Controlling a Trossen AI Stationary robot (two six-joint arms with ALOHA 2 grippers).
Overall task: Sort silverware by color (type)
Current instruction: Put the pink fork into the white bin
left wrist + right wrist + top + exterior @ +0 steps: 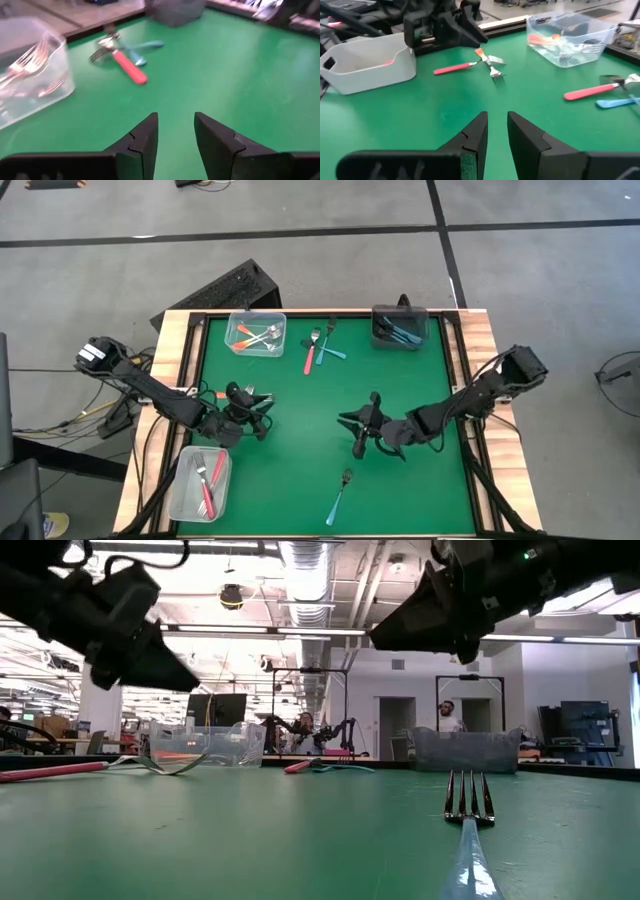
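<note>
Lower centre: light blue fork [339, 496], silver tines, lying alone on green table [300, 470]
Left gripper [262, 418]: fingers apart, empty
Right gripper [353, 432]: fingers apart, empty

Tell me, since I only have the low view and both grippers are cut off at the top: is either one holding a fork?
Observer: No. The left gripper and right gripper are both open and empty.
Operator: Which bin suits the loose blue fork in front of me?
Observer: The dark bin at the far right already holds blue-handled forks.
Operator: Anything near the left gripper?
Observer: A red-handled fork and an orange-handled fork lie on the table close by it.
</note>
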